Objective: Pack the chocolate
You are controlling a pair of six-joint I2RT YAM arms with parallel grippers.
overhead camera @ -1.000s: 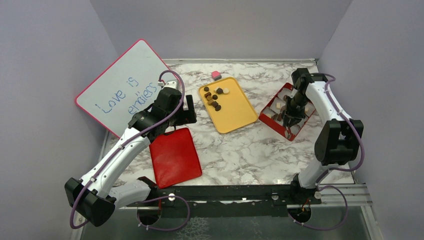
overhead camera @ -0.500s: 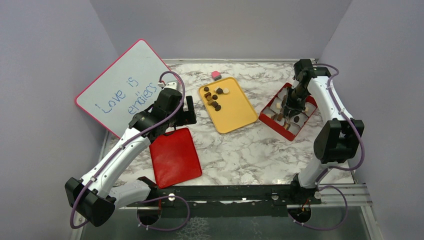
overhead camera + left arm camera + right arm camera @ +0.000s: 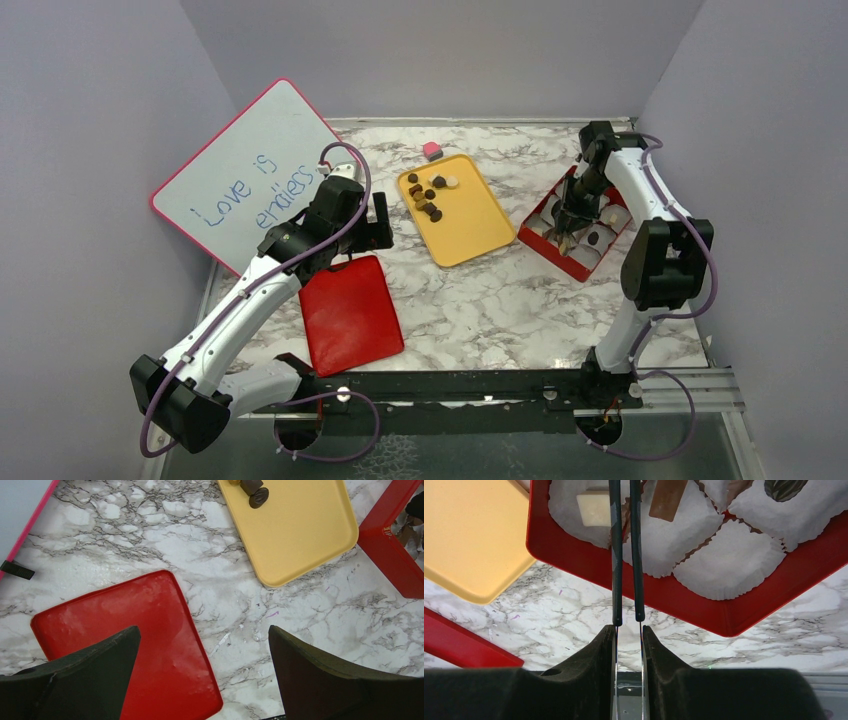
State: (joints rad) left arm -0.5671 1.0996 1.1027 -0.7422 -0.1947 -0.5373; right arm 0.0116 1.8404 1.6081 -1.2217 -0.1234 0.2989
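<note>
a pink-framed whiteboard (image 3: 245, 170) leans at left, a pink cube (image 3: 432, 150) farther back.

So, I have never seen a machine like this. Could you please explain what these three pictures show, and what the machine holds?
These are two robot arms bolted to a table. The wide picture comes from a fixed camera above and behind them. The other two come from a camera on each wrist, so the dark shapes at the bottom are that arm's own fingers. The left gripper is open and empty, near a red lid. The right gripper is shut on tweezers, which reach into a red box lined with white paper cups; a few chocolates already lie there. The tweezer tips leave the picture, so I cannot tell if they hold one. The yellow tray carries more loose pieces. A whiteboard and a pink cube are also there.
</note>
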